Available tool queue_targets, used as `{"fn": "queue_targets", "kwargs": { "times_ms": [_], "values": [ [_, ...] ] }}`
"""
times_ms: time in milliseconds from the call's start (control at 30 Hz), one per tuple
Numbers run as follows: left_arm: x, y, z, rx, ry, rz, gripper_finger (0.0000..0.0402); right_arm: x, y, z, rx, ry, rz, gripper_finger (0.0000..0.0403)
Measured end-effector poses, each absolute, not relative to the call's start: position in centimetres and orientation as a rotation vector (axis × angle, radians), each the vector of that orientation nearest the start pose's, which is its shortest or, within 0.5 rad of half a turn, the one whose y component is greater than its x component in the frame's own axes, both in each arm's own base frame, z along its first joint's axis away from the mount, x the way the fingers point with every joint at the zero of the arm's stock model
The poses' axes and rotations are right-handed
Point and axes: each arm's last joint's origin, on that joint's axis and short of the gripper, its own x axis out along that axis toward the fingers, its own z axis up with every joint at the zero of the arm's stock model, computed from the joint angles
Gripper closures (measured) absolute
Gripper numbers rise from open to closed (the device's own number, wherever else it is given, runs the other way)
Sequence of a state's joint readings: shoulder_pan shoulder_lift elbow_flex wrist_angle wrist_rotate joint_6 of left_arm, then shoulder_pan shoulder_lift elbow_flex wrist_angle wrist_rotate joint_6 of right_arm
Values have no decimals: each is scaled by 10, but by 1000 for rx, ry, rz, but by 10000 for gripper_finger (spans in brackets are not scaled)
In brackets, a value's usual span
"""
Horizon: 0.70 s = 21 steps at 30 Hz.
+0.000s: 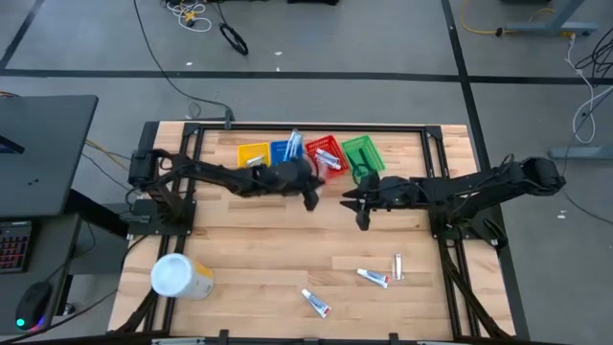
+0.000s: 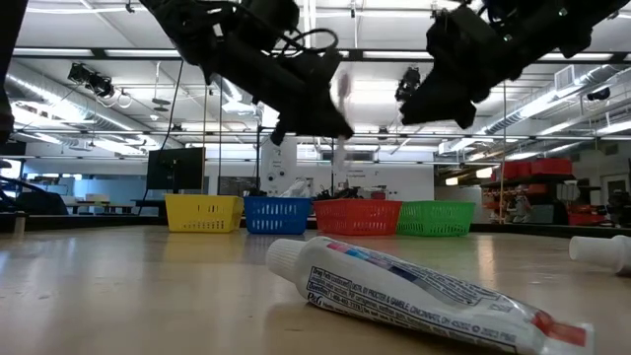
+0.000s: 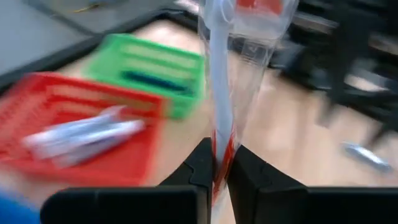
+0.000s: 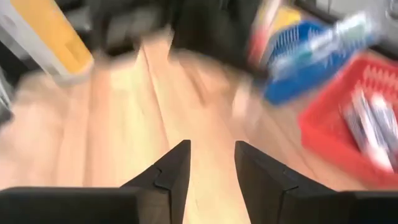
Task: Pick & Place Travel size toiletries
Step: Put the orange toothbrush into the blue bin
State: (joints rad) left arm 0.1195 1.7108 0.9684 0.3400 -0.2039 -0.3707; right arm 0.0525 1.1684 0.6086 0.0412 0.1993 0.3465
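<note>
Left gripper (image 3: 221, 171) beside red basket (image 1: 327, 153)

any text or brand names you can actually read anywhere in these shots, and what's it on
None can be read for certain.
Toothpaste tube near the low camera: lines of small print, too small to read.
Packaged toothbrush held by the left gripper: red patches, blurred.
Tubes in the red basket: blurred.
</note>
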Motion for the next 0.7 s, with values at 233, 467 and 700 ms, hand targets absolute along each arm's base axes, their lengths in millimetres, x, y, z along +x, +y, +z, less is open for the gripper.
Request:
{"fn": "queue_targets", "kwargs": {
  "times_ms": [233, 467, 700],
  "values": [
    [324, 114, 216, -380, 486, 613, 373, 233, 6, 210, 283, 600, -260, 267],
    [297, 147, 196, -462, 691, 727, 373, 233, 7, 210, 283, 599, -259, 267],
    [290, 152, 192, -508, 722, 761, 368, 234, 7, 210, 284, 594, -258, 267]
  ]
}}
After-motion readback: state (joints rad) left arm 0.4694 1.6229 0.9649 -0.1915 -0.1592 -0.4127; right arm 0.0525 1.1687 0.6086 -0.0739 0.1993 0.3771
